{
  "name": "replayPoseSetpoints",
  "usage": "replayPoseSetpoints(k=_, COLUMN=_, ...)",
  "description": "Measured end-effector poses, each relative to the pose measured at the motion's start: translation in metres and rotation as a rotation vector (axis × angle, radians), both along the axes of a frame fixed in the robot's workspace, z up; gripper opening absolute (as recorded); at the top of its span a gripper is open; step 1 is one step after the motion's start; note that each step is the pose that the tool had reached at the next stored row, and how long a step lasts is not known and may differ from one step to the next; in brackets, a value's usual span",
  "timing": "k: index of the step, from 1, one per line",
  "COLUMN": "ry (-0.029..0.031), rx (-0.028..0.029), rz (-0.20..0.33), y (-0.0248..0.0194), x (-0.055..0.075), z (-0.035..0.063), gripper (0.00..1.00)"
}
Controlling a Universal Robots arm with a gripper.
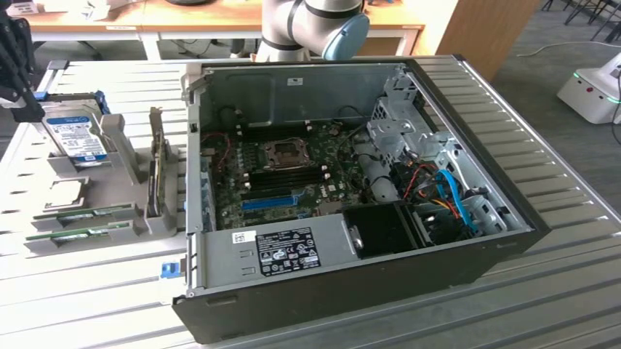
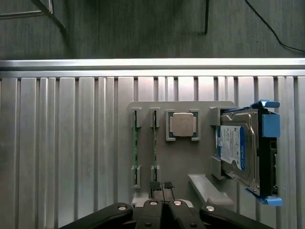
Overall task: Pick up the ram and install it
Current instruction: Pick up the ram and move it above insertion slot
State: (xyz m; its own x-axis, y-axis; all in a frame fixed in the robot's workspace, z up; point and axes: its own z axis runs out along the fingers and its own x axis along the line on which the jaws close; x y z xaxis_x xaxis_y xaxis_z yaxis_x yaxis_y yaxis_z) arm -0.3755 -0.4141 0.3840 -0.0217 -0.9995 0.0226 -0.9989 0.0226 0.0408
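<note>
The ram (image 2: 154, 148) stands open above, processor (image 2: 182, 124) just beside.

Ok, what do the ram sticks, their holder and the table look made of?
Ram sticks: green circuit board, matte, seen edge-on. Holder: flat dull grey, probably plastic. Table: ribbed metal, likely aluminium, going by its pale brushed sheen.

Robot arm (image 1: 308, 29) being cropped above its joint by the frame edge, fingers (image 2: 155, 193) running out of the wrist view at their base, both ram sticks (image 2: 135, 148) showing edge-on, chips too small to tell, hard drive (image 2: 236, 148) label blurring past reading
</note>
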Motion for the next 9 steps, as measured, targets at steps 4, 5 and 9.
replayPoseSetpoints(k=4, ry=0.0000, rx=0.0001, rz=0.043, y=0.0000, x=0.0000, z=0.0000, gripper=0.11)
replayPoseSetpoints(k=5, ry=0.0000, rx=0.0000, rz=0.043, y=0.0000, x=0.0000, z=0.0000, gripper=0.11)
replayPoseSetpoints(k=9, ry=0.0000, rx=0.0000, rz=0.043, y=0.0000, x=0.0000, z=0.0000, gripper=0.11)
